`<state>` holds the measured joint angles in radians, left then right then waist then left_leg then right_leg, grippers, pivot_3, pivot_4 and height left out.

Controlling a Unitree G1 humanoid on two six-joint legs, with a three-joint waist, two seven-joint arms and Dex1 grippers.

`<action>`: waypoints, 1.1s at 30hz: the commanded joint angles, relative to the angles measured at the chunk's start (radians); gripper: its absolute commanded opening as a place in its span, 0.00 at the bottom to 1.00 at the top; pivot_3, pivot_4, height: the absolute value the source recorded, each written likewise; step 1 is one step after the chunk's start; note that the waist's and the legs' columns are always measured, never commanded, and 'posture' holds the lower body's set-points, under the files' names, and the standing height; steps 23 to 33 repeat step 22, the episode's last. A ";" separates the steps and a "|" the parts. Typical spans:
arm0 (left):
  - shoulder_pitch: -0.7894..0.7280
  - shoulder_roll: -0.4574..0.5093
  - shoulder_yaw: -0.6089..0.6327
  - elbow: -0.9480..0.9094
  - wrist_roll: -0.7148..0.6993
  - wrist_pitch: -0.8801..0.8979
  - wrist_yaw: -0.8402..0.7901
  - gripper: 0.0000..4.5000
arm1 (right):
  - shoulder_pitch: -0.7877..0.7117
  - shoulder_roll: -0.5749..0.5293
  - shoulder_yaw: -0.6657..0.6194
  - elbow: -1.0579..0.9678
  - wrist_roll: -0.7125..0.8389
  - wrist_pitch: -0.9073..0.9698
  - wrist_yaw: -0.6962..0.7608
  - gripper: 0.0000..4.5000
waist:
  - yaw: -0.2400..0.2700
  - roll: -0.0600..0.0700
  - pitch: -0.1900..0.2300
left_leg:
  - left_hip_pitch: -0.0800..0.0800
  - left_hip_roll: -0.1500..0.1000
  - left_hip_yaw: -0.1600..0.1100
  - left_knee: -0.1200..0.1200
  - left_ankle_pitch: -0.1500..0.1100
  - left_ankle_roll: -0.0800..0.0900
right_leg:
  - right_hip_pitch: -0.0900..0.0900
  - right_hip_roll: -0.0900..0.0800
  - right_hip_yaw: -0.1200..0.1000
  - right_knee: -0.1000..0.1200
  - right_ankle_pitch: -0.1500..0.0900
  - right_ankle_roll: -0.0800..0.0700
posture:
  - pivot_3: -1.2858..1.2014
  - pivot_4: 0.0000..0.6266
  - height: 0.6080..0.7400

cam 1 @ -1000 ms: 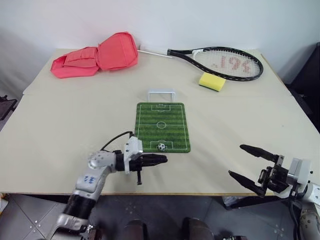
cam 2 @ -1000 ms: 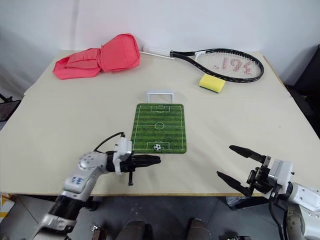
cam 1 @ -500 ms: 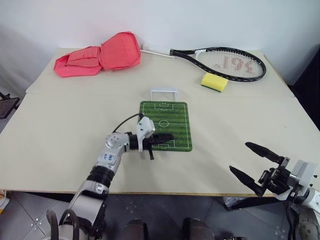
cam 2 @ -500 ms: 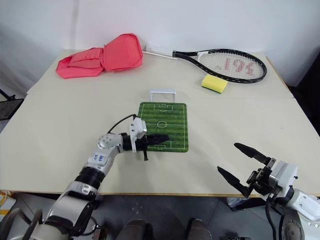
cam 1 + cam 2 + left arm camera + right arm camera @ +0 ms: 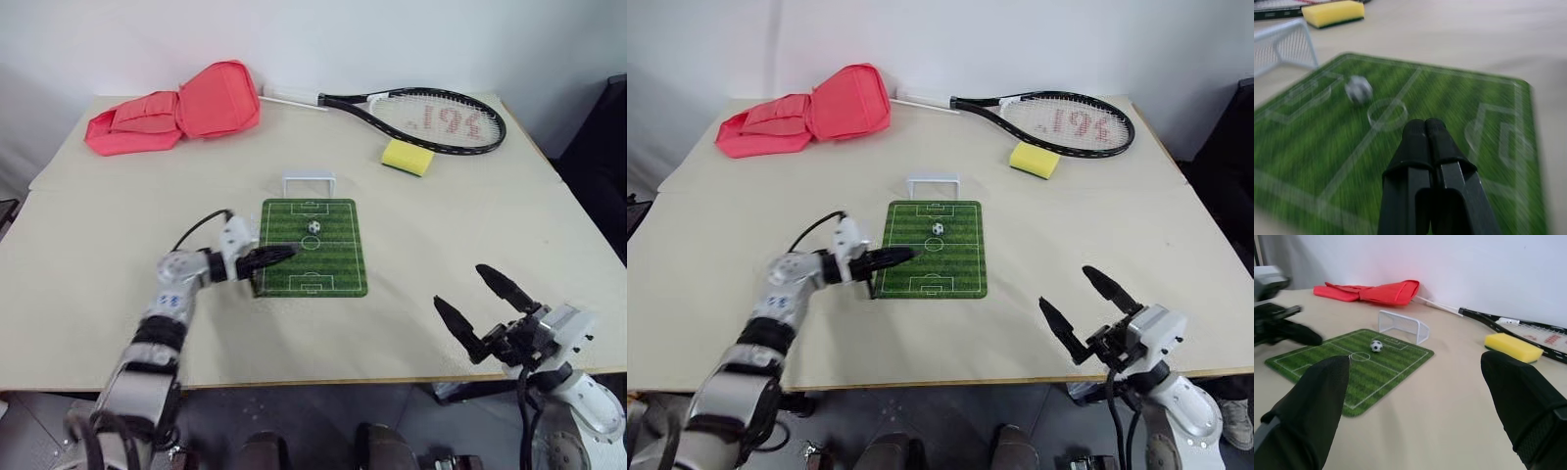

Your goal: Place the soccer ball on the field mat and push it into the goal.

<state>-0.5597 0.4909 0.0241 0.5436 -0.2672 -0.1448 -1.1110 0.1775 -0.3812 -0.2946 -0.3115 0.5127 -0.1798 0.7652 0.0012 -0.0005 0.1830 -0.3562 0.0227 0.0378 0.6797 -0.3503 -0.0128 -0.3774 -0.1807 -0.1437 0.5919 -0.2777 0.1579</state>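
Two black fingers of the left gripper (image 5: 284, 251) are pressed together with nothing between them, their tips over the left edge of the field mat (image 5: 333, 269), a little left of the picture's centre. The soccer ball (image 5: 313, 226) lies on the mat up and to the right of those tips, apart from them, in the mat's upper half just above the centre circle. Directly above the ball in the frame, the goal (image 5: 309, 183) stands on the table (image 5: 118, 225) just off the mat's top edge, the ball short of it. In the left wrist view the ball (image 5: 1358, 89) sits beyond the joined fingertips, beside the circle line. At the lower right of the frame the right gripper (image 5: 476, 305) hangs at the table's near edge with its fingers spread wide, holding nothing, well apart from the mat. A yellow sponge (image 5: 407, 157), a racket (image 5: 431, 117) and a red bag (image 5: 176, 117) lie along the top of the frame.
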 commanded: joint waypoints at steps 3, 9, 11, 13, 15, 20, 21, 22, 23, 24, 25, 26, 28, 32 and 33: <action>0.199 0.109 0.106 -0.260 -0.105 0.073 -0.035 0.00 | -0.033 -0.006 -0.006 0.039 -0.002 -0.040 0.005 1.00 | 0.001 0.001 0.000 | 0.000 0.001 0.000 0.000 0.000 -0.001 | 0.000 0.000 0.000 0.001 0.000 0.000 | 0.52 0.24 1.00; 0.441 0.153 0.316 -0.475 -0.171 0.134 0.121 0.00 | -0.104 -0.033 -0.021 0.115 0.012 -0.065 0.046 1.00 | -0.002 0.001 0.001 | 0.001 0.001 0.000 0.000 -0.002 0.000 | 0.000 0.000 0.002 0.001 0.000 0.000 | 0.52 0.24 1.00; 0.481 0.157 0.384 -0.514 -0.186 0.172 0.195 0.00 | -0.119 -0.040 -0.028 0.133 0.017 -0.073 0.056 1.00 | -0.001 0.002 0.001 | 0.001 0.002 0.000 0.000 -0.002 -0.001 | 0.000 0.001 0.002 0.001 0.000 0.000 | 0.52 0.24 1.00; 0.508 0.163 0.433 -0.532 -0.205 0.205 0.235 0.00 | -0.132 -0.046 -0.033 0.151 0.023 -0.075 0.065 1.00 | 0.000 0.002 0.001 | 0.002 0.002 0.001 0.000 -0.002 -0.001 | 0.000 0.001 0.002 0.001 0.000 0.000 | 0.52 0.24 1.00; 0.522 0.165 0.471 -0.523 -0.213 0.207 0.255 0.00 | -0.147 -0.051 -0.029 0.170 0.026 -0.078 0.077 1.00 | 0.000 0.002 0.001 | 0.002 0.002 0.001 0.000 -0.002 0.000 | 0.000 0.001 0.002 0.001 0.000 0.000 | 0.52 0.24 1.00; 0.524 0.151 0.487 -0.528 -0.196 0.191 0.316 0.00 | -0.193 -0.061 -0.022 0.226 0.026 -0.089 0.115 1.00 | -0.002 0.002 0.001 | 0.002 0.002 0.001 0.000 -0.002 -0.001 | 0.000 0.001 0.002 0.001 0.000 0.000 | 0.52 0.24 1.00; 0.525 0.149 0.487 -0.531 -0.189 0.181 0.328 0.00 | -0.203 -0.061 -0.022 0.236 0.024 -0.090 0.119 1.00 | -0.002 0.002 0.001 | 0.002 0.002 0.001 0.000 -0.002 -0.001 | 0.000 0.001 0.002 0.001 0.000 0.000 | 0.52 0.24 1.00; 0.527 0.147 0.486 -0.536 -0.185 0.174 0.337 0.00 | -0.209 -0.061 -0.024 0.246 0.023 -0.092 0.123 1.00 | -0.002 0.002 0.001 | 0.002 0.002 0.002 0.000 -0.002 -0.001 | 0.000 0.001 0.002 0.001 0.000 0.000 | 0.52 0.24 1.00; 0.527 0.147 0.486 -0.536 -0.185 0.174 0.337 0.00 | -0.209 -0.061 -0.024 0.246 0.023 -0.092 0.123 1.00 | -0.002 0.002 0.001 | 0.002 0.002 0.002 0.000 -0.002 -0.001 | 0.000 0.001 0.002 0.001 0.000 0.000 | 0.52 0.24 1.00; 0.527 0.147 0.486 -0.536 -0.185 0.174 0.337 0.00 | -0.209 -0.061 -0.024 0.246 0.023 -0.092 0.123 1.00 | -0.002 0.002 0.001 | 0.002 0.002 0.002 0.000 -0.002 -0.001 | 0.000 0.001 0.002 0.001 0.000 0.000 | 0.52 0.24 1.00; 0.527 0.147 0.486 -0.536 -0.185 0.174 0.337 0.00 | -0.209 -0.061 -0.024 0.246 0.023 -0.092 0.123 1.00 | -0.002 0.002 0.001 | 0.002 0.002 0.002 0.000 -0.002 -0.001 | 0.000 0.001 0.002 0.001 0.000 0.000 | 0.52 0.24 1.00; 0.527 0.147 0.486 -0.536 -0.185 0.174 0.337 0.00 | -0.209 -0.061 -0.024 0.246 0.023 -0.092 0.123 1.00 | -0.002 0.002 0.001 | 0.002 0.002 0.002 0.000 -0.002 -0.001 | 0.000 0.001 0.002 0.001 0.000 0.000 | 0.52 0.24 1.00; 0.527 0.147 0.486 -0.536 -0.185 0.174 0.337 0.00 | -0.209 -0.061 -0.024 0.246 0.023 -0.092 0.123 1.00 | -0.002 0.002 0.001 | 0.002 0.002 0.002 0.000 -0.002 -0.001 | 0.000 0.001 0.002 0.001 0.000 0.000 | 0.52 0.24 1.00; 0.527 0.147 0.486 -0.536 -0.185 0.174 0.337 0.00 | -0.209 -0.061 -0.024 0.246 0.023 -0.092 0.123 1.00 | -0.002 0.002 0.001 | 0.002 0.002 0.002 0.000 -0.002 -0.001 | 0.000 0.001 0.002 0.001 0.000 0.000 | 0.52 0.24 1.00; 0.527 0.147 0.486 -0.536 -0.185 0.174 0.337 0.00 | -0.209 -0.061 -0.024 0.246 0.023 -0.092 0.123 1.00 | -0.002 0.002 0.001 | 0.002 0.002 0.002 0.000 -0.002 -0.001 | 0.000 0.001 0.002 0.001 0.000 0.000 | 0.52 0.24 1.00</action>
